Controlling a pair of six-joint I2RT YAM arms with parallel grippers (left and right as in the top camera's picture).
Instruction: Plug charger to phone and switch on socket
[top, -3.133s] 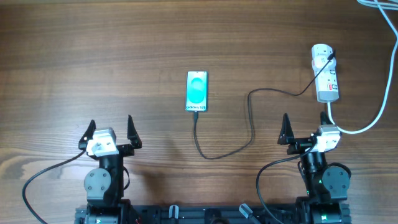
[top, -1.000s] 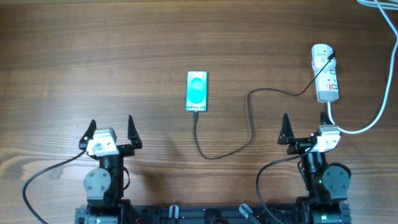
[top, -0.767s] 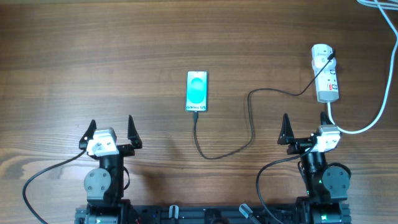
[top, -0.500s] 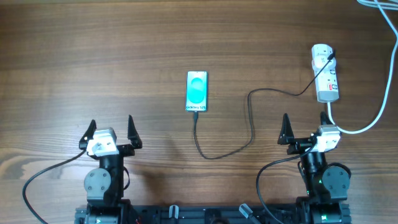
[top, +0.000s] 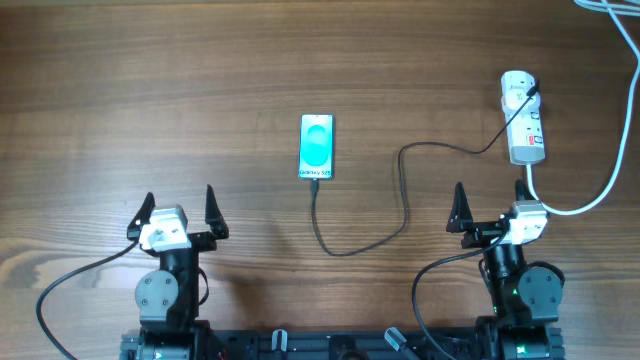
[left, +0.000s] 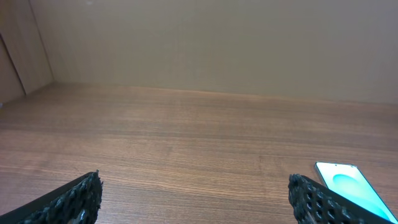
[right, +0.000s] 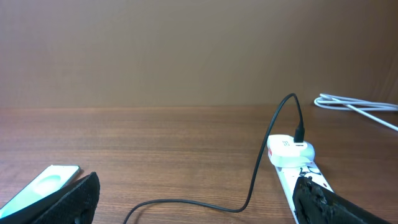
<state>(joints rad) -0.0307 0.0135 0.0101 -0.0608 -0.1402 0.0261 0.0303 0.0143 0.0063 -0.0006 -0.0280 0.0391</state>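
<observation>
only the overhead view showed the whole charger: its black cable ran from the far end of the socket at the right of the counter, looped toward the robot and ended touching the near edge of the phone at mid-counter; whether its tip was seated could not be told. the right wrist view showed a white adapter standing in the socket. the phone's white strip read "galaxy"; the socket's red marks were too small to read. the left fingers and right fingers were spread wide, holding nothing.
</observation>
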